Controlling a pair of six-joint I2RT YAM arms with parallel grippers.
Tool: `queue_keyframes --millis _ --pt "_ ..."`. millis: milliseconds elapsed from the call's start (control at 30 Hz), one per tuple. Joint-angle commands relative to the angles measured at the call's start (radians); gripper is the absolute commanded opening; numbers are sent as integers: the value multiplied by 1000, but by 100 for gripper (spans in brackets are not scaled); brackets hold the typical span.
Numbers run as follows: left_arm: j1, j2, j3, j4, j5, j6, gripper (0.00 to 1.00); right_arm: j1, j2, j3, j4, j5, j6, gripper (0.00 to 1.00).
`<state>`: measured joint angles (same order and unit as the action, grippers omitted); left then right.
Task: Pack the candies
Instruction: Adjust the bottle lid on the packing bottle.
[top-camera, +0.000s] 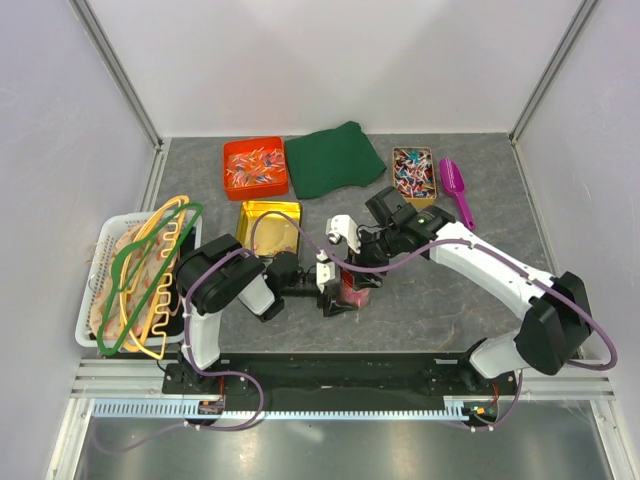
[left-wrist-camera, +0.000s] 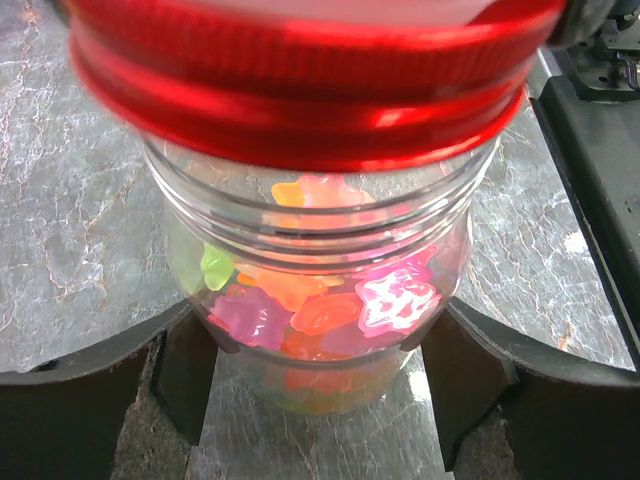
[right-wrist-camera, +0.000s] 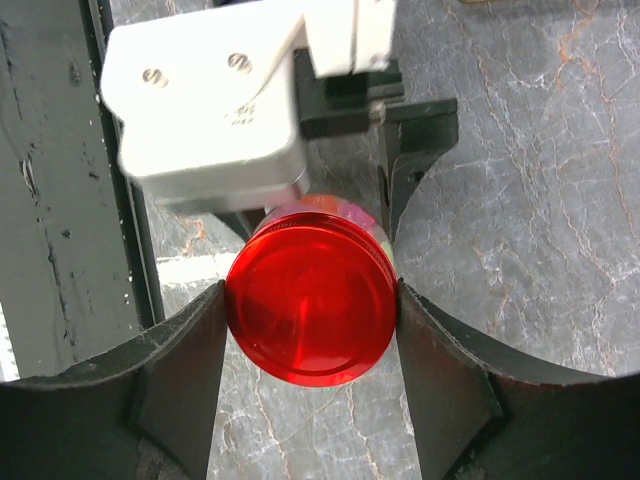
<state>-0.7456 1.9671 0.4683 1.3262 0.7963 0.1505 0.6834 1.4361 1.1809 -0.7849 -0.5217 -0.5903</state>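
We find the candies (left-wrist-camera: 330, 300) in the upright jar (left-wrist-camera: 300, 205) mid-table, our left gripper (left-wrist-camera: 318, 335) clamped on its body sideways, our right gripper (right-wrist-camera: 311, 295) closed on the red lid (right-wrist-camera: 305, 320) straight above.

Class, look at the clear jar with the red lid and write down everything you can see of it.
The jar is clear and plastic-looking, with a threaded neck. It stands upright on the grey marbled table. Inside are gummy candies in pink, orange, yellow and green. A glossy red lid sits at its mouth, with threads showing below. The left fingers press its lower body from both sides, and the right fingers touch the lid's sides.
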Motion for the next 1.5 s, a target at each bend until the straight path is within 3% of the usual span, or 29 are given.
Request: queue_keyframes --millis 0,200,733,1467 --pt "3 6 -7 85 4 24 80 7 44 57 -33 2 -17 60" --pt "3 4 -8 87 4 26 80 22 81 60 -39 2 -22 62" --pt "3 6 -8 90 4 26 80 22 -5 49 -77 16 -49 63" --pt "5 7 -10 94 3 27 80 22 52 25 -40 -41 -35 64"
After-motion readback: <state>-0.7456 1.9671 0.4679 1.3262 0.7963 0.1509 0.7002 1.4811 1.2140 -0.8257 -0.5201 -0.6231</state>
